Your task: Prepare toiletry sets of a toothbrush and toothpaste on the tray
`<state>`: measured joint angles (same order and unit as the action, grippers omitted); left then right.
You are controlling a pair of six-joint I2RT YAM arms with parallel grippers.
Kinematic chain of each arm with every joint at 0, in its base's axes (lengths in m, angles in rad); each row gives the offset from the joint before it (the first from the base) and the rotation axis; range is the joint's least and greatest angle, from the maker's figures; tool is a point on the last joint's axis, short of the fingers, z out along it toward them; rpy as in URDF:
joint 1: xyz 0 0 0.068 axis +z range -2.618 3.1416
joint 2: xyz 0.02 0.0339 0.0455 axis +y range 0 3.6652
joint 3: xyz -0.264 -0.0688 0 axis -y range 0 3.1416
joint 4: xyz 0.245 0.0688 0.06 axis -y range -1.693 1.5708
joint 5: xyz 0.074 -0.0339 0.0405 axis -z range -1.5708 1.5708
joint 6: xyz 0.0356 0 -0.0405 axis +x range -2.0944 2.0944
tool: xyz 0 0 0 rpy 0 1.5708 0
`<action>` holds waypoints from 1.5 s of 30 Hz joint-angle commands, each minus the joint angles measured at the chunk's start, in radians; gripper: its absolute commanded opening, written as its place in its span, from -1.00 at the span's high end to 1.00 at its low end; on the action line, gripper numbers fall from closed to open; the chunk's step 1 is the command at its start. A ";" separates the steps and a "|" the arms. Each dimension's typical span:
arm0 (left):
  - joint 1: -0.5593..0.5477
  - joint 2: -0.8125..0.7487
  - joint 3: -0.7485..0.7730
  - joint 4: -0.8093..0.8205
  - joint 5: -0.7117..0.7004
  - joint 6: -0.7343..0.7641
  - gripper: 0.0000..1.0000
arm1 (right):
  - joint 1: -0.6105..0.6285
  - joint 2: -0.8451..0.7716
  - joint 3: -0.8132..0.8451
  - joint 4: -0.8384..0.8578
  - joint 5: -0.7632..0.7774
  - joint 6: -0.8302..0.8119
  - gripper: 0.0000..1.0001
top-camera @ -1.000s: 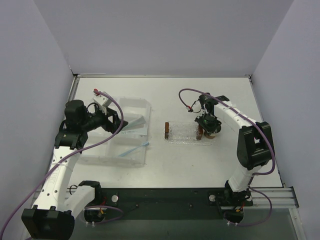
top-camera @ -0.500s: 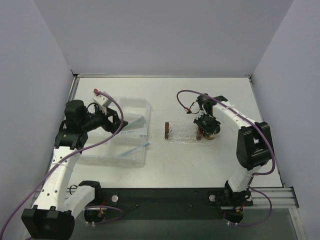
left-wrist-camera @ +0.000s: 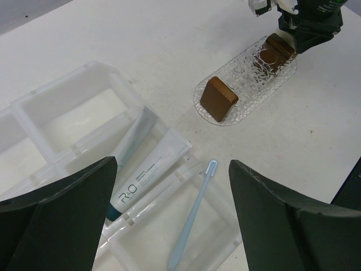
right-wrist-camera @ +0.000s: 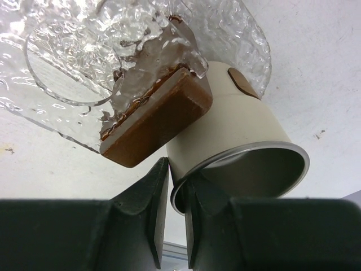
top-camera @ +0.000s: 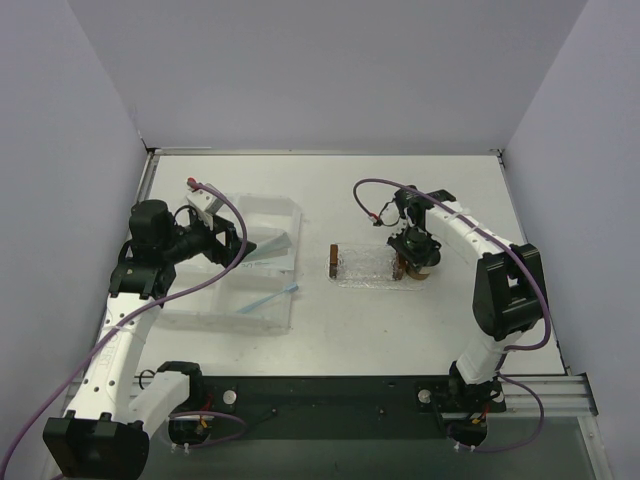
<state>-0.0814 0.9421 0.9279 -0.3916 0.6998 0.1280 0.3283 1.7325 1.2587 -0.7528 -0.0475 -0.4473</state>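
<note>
Barely shifting since before, my right pincer (right-wrist-camera: 176,172) is straddling the cup (right-wrist-camera: 231,130) rim, grip untellable; tray (right-wrist-camera: 62,34) is lacking any toothbrush (left-wrist-camera: 194,217).

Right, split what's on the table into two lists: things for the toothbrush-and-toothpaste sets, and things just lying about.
For the job:
- light-blue toothbrush
- toothpaste tube
- textured clear oval tray

Just lying about:
- two brown blocks on the tray
- beige cup with a metal rim, beside one block
- clear compartment box
</note>
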 commanded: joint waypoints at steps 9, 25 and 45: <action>0.006 -0.019 -0.004 0.036 0.012 0.012 -0.83 | 0.008 0.013 0.033 -0.056 0.021 0.001 0.73; 0.006 -0.020 -0.011 0.039 0.009 0.013 -0.83 | 0.020 -0.028 0.044 -0.062 0.024 0.018 0.39; 0.005 0.012 0.023 0.042 -0.045 0.024 -0.84 | 0.018 -0.250 0.149 -0.106 0.034 0.074 0.20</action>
<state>-0.0814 0.9379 0.9195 -0.3901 0.6907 0.1352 0.3420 1.5604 1.3514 -0.8032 -0.0288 -0.4088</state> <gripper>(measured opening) 0.918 0.400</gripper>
